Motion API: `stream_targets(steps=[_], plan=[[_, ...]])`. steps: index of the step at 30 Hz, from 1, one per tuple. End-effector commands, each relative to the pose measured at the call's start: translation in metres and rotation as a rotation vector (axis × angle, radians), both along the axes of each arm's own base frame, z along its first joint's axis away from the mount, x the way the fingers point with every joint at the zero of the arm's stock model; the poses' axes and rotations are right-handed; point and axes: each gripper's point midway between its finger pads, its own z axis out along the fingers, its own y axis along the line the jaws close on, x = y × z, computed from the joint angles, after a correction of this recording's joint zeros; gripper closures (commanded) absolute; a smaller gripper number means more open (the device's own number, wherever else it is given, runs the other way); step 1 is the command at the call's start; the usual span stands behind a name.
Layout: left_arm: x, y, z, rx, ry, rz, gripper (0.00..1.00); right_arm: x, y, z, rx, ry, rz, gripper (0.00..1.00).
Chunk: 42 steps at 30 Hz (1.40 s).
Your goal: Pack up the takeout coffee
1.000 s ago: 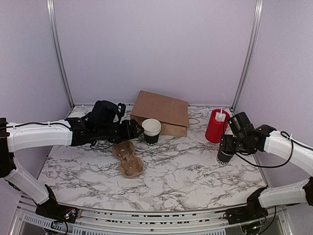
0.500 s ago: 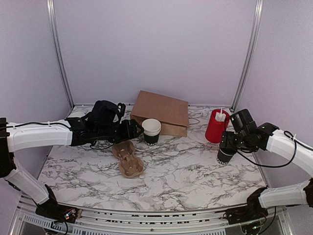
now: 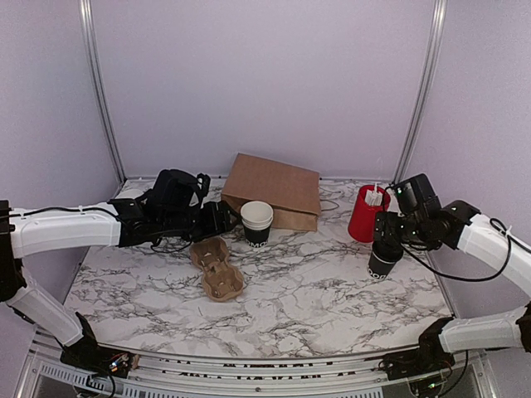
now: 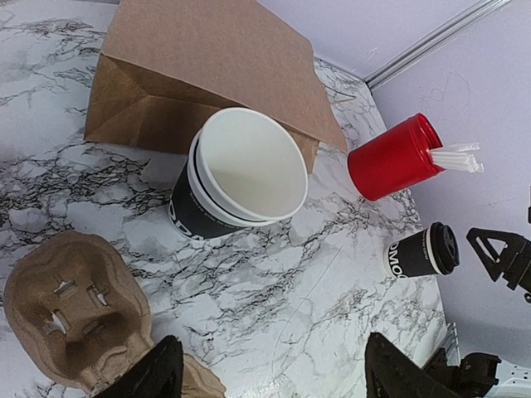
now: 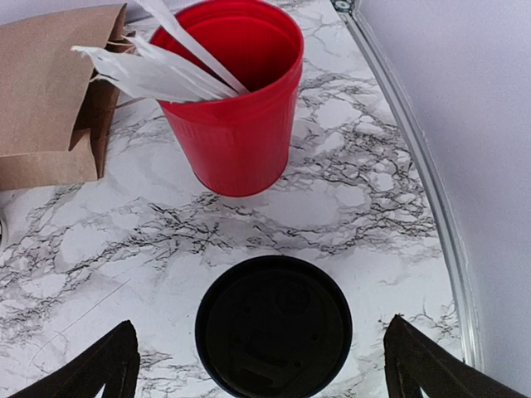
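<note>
Carrier nearest you, is it?

Yes. The moulded cardboard carrier lies on the marble table, closest to your arm bases and left of centre.

And the takeout coffee?

It stands upright at the right side of the table, its black lid on, well apart from the carrier. Your right gripper hangs over it. From the wrist camera you see the fingers spread wide, one on each side of the lid, with marble showing in both gaps; they grip nothing. How high they sit above the lid I cannot tell from overhead.

My left side?

Your left gripper sits a little farther back, its jaws wide apart and empty, pointing at the stack of lidless cups just beside it.

And behind those?

The red cylinder, white sticks poking out of it, stands just behind the coffee, near but apart. Farthest from you, the brown paper bag lies right behind the cup stack, by the back wall.
</note>
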Motion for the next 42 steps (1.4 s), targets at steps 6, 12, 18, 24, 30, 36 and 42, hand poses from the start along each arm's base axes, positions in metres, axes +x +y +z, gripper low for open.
stream_targets(steps=[6, 12, 18, 24, 30, 36, 42], plan=[[-0.002, 0.038, 0.029, 0.022, 0.03, 0.057, 0.24, 0.019, 0.074, 0.066, 0.085, -0.067, 0.162, 0.0], [-0.006, 0.059, 0.049, 0.041, 0.089, 0.109, 0.22, 0.057, 0.159, 0.097, 0.326, -0.08, 0.352, 0.0], [-0.004, 0.07, 0.056, 0.032, 0.063, 0.14, 0.22, 0.12, 0.196, 0.07, 0.475, -0.029, 0.412, 0.0], [-0.015, 0.086, 0.059, -0.012, 0.012, 0.173, 0.22, 0.181, 0.174, 0.023, 0.444, -0.034, 0.311, 0.0], [-0.019, 0.097, 0.067, 0.005, -0.026, 0.171, 0.2, 0.222, 0.173, -0.006, 0.411, -0.026, 0.252, 0.0], [-0.016, 0.095, 0.068, 0.038, -0.043, 0.137, 0.2, 0.244, 0.167, -0.03, 0.381, 0.014, 0.204, 0.0], [-0.013, 0.094, 0.07, 0.034, -0.043, 0.129, 0.2, 0.247, 0.159, -0.051, 0.394, 0.047, 0.191, 0.0]])
